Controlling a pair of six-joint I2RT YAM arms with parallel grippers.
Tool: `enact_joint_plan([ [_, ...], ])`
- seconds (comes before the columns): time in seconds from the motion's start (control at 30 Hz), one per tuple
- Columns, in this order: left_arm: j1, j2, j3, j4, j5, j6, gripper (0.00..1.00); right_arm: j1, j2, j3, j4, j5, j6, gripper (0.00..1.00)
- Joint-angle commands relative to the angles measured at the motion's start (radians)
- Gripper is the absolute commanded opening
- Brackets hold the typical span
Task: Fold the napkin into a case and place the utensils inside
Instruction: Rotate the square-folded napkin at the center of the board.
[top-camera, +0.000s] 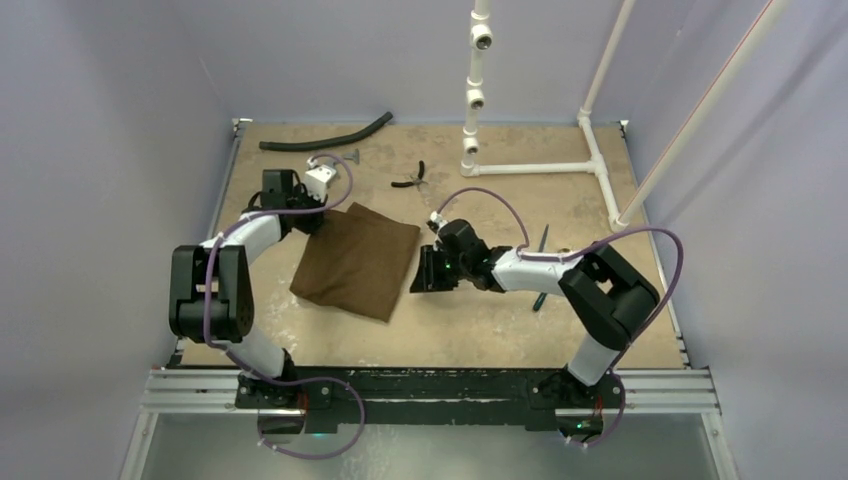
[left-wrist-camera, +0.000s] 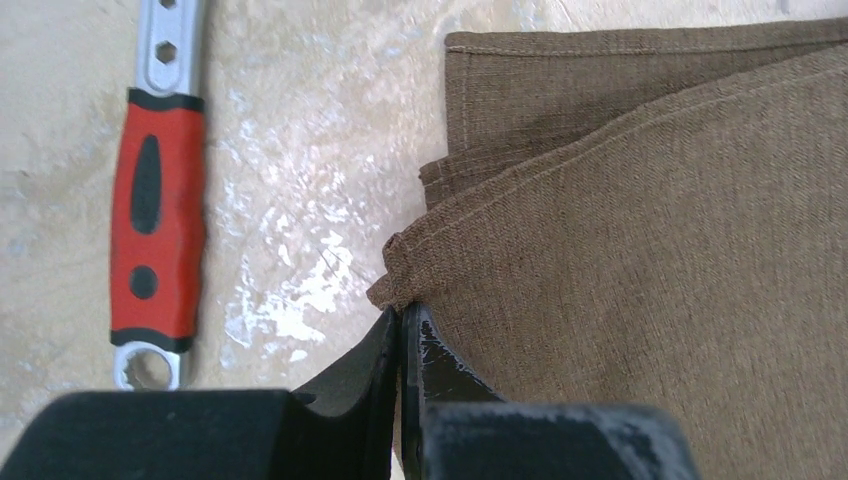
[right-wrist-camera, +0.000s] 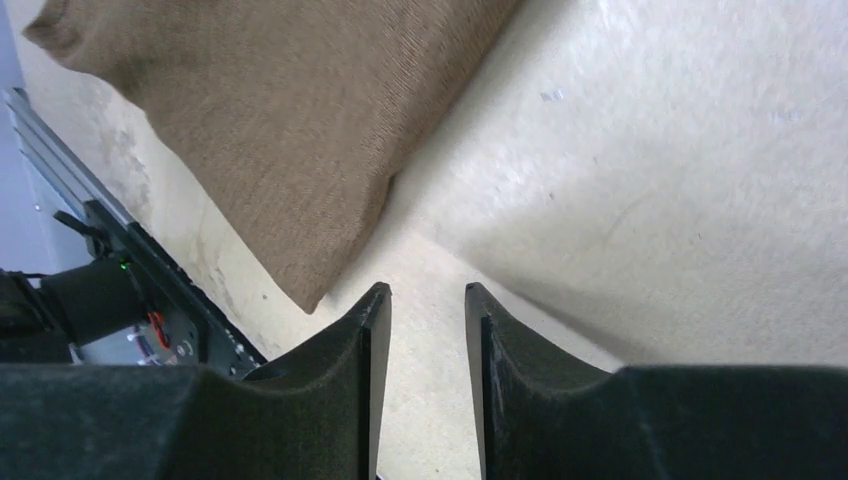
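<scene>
**Napkin** (top-camera: 355, 262): you have a dark-brown woven cloth, matte, with a fine twill-like grain and stitched hems. It lies folded in a rough rectangle on the table (top-camera: 480, 330), left of centre and between the two arms. In the left wrist view its upper layer (left-wrist-camera: 650, 260) runs on a slant over a lower layer that shows along the far edge.

**Dark thin utensil** (top-camera: 543, 240): a slim dark sliver on the right side of the table, partly under your right arm and well apart from the napkin.

**Table:** a tan board, mottled, with scuffed pale patches that shine close up.

**Wrench** (left-wrist-camera: 155, 215): flat grey metal, a ring at one end, with a red grip that has black insets. It lies just beyond the napkin's far left corner and does not touch it.

**Hose** (top-camera: 325, 138): black, rubbery and curved, at the far edge.

**Pliers** (top-camera: 410, 178): small and black, beyond the napkin.

**Pipe frame** (top-camera: 530, 168): white plastic tubing with joints, at the far right.

**Left claw** (left-wrist-camera: 402, 325): the jaws are pressed together, and their tips nip the rolled corner hem of the napkin at its far left corner.

**Right claw** (right-wrist-camera: 427, 295): the jaws stand narrowly apart with only bare table showing between them. It holds nothing, and the napkin's near right corner (right-wrist-camera: 310, 290) lies just beyond its left finger.
</scene>
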Motion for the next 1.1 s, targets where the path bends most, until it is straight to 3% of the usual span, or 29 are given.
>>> enact_joint_plan([
  [0.0, -0.026, 0.015, -0.018, 0.191, -0.023, 0.006, 0.00, -0.004, -0.009, 0.124, 0.007, -0.022, -0.069, 0.34],
  [0.27, -0.041, 0.077, -0.013, 0.246, -0.047, 0.011, 0.01, -0.005, 0.214, 0.346, 0.112, -0.209, -0.035, 0.26],
  [0.43, -0.041, 0.070, 0.000, 0.237, -0.046, 0.015, 0.11, -0.029, 0.323, 0.317, 0.207, -0.228, 0.008, 0.22],
  [0.53, -0.042, 0.040, 0.051, 0.136, 0.020, 0.011, 0.42, -0.041, 0.357, 0.283, 0.255, -0.249, 0.023, 0.21],
  [0.6, -0.041, 0.022, 0.095, 0.053, 0.064, 0.009, 0.45, -0.042, 0.357, 0.261, 0.286, -0.258, 0.029, 0.21],
  [0.67, -0.042, 0.006, 0.115, -0.002, 0.102, 0.014, 0.64, -0.042, 0.348, 0.248, 0.308, -0.264, 0.033, 0.23],
  [0.7, -0.041, 0.002, 0.119, -0.020, 0.117, 0.013, 0.79, -0.042, 0.345, 0.245, 0.312, -0.266, 0.035, 0.23],
  [0.73, -0.041, 0.003, 0.124, -0.040, 0.131, 0.011, 0.83, -0.042, 0.343, 0.243, 0.316, -0.268, 0.037, 0.24],
  [0.87, -0.040, 0.087, 0.181, -0.138, 0.154, 0.010, 0.81, -0.042, 0.334, 0.227, 0.330, -0.266, 0.051, 0.24],
  [1.0, -0.034, 0.198, 0.201, -0.114, 0.135, -0.023, 0.48, -0.042, 0.331, 0.208, 0.357, -0.276, 0.065, 0.24],
  [1.07, -0.033, 0.253, 0.232, -0.131, 0.139, -0.042, 0.38, -0.042, 0.325, 0.196, 0.370, -0.270, 0.070, 0.24],
])
